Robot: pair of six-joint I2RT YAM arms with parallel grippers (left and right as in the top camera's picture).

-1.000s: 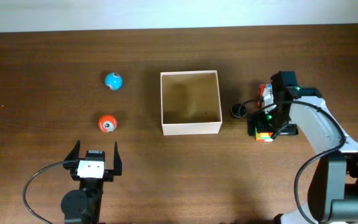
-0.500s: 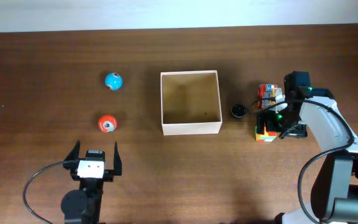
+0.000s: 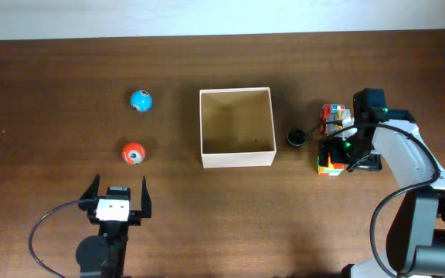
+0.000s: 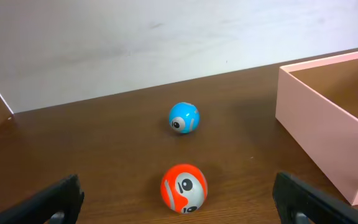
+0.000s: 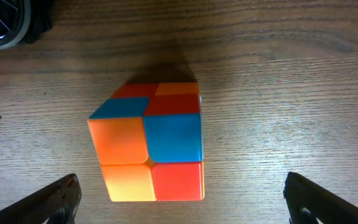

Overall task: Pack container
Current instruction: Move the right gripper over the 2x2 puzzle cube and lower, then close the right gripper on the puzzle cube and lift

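Box: one, open-topped (image 3: 236, 158), in the middle of the table, nothing seen inside, so likely nothing packed yet.
Right gripper: (image 5: 180, 210) above the coloured cube (image 5: 148, 143) toward the right edge; fingers spread wide, one on each side, touching nothing.
Left gripper: (image 3: 120, 185) near the front edge, left half; fingers released, empty.
Risk, cube: sits slightly to one side of the gap between the fingers; a close from here could catch one face first and push or twist it instead of pinching it.
Risk, neighbours: small black round thing (image 3: 296, 138) between box and cube, orange-and-white toy (image 3: 332, 114) just behind the cube toward the far edge; a low swing to the box could knock either.
Risk, box: light cardboard by the look; a bump on the right wall during the drop could shove it off its spot.
Risk, balls: likely to roll away at a grazing touch.
Count, balls: two, blue ball (image 3: 140, 100) and orange ball (image 3: 133, 153), left half of the table, apart from each other.
Count, cubes: one.
Count, other small things: two, the toy partly hidden by the arm.
Count, grippers: two.
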